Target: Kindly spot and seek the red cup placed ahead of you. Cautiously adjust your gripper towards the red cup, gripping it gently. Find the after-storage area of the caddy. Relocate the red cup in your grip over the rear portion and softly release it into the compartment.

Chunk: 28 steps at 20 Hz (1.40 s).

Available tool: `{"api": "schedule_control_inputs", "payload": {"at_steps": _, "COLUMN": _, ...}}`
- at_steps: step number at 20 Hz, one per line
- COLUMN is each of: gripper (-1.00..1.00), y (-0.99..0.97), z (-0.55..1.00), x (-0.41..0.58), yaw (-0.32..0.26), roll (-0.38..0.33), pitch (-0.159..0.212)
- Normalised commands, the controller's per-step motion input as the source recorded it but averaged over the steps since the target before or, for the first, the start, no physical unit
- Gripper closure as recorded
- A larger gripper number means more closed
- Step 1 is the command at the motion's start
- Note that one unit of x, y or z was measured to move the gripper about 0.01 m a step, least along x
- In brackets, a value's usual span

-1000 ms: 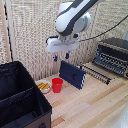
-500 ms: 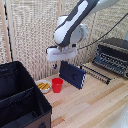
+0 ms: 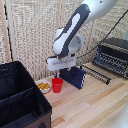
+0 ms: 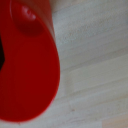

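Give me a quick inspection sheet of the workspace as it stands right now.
Surface: light wooden table, planks running across.
Job's things: red cup upright on the table, outside the caddy; it fills much of the wrist view. Caddy is black, with a divider making two sections; nothing seen inside.
Clutter: small dish with yellow contents beside the cup; dark blue case behind it; black appliance at the exterior view's right.
Claw: claw just above the cup; fingers open.
Cables: dark cable running from the arm towards the appliance.
Surroundings: woven light screen behind the table.
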Motion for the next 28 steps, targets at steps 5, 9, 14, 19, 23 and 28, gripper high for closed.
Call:
{"api": "schedule_control_inputs", "payload": {"at_steps": 5, "gripper": -1.00, "y": 0.00, "z": -0.36, "x": -0.070, "yaw": 0.000, "roll": -0.037, "pitch": 0.015}}
{"api": "schedule_control_inputs", "payload": {"at_steps": 9, "gripper": 1.00, "y": 0.05, "z": -0.21, "x": 0.000, "yaw": 0.000, "roll": -0.055, "pitch": 0.005}}
{"api": "schedule_control_inputs", "payload": {"at_steps": 14, "gripper": 1.00, "y": 0.06, "z": -0.06, "x": -0.008, "yaw": 0.000, "roll": -0.023, "pitch": 0.010}}
{"api": "schedule_control_inputs", "payload": {"at_steps": 19, "gripper": 1.00, "y": 0.15, "z": -0.08, "x": -0.001, "yaw": -0.005, "roll": -0.052, "pitch": 0.002}}
{"api": "schedule_control_inputs", "payload": {"at_steps": 23, "gripper": 1.00, "y": 0.20, "z": -0.02, "x": -0.007, "yaw": -0.034, "roll": -0.061, "pitch": 0.000}}
{"api": "schedule_control_inputs", "payload": {"at_steps": 28, "gripper": 1.00, "y": 0.14, "z": 0.10, "x": 0.000, "yaw": -0.044, "roll": -0.032, "pitch": 0.025}}
